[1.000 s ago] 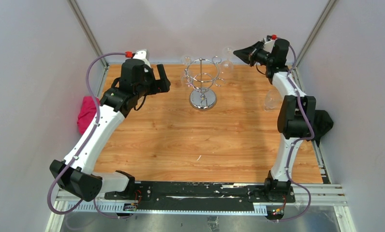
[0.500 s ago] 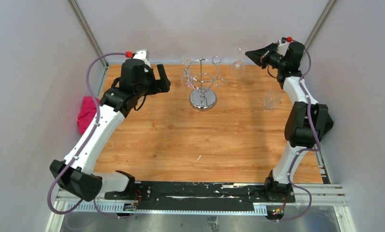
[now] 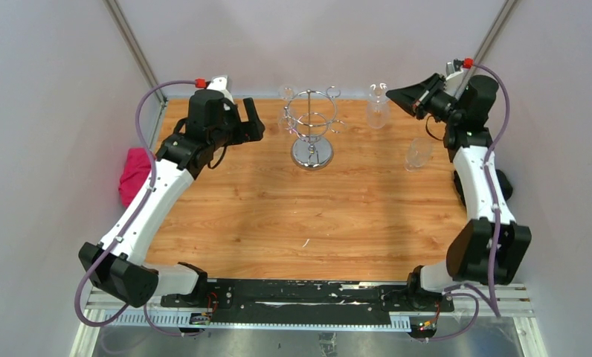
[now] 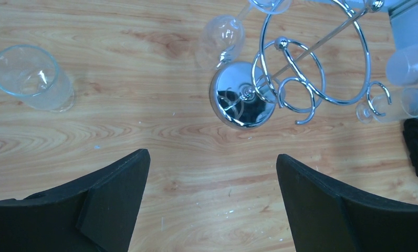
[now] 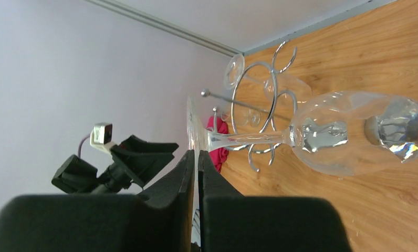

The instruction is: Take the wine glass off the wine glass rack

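Note:
My right gripper (image 3: 391, 93) is shut on the flat foot of a clear wine glass (image 3: 377, 110), held in the air at the back right, clear of the rack. In the right wrist view the jaws (image 5: 198, 155) pinch the foot edge-on, and the wine glass bowl (image 5: 343, 131) points away. The chrome wine glass rack (image 3: 312, 126) stands at the back centre on its round mirrored base (image 4: 243, 102). Another glass (image 4: 222, 34) still hangs from it. To the left of the rack, my left gripper (image 3: 248, 123) is open and empty, its fingers (image 4: 117, 194) spread wide above the wood.
A clear tumbler (image 3: 418, 154) stands on the table at the right, seen in the left wrist view as tumbler (image 4: 31, 76). A pink cloth (image 3: 133, 175) lies off the left edge. A black object (image 3: 501, 182) sits by the right wall. White walls close in behind.
My right arm has swung rightward, carrying the wine glass away from the rack. The left arm has stayed where it was.

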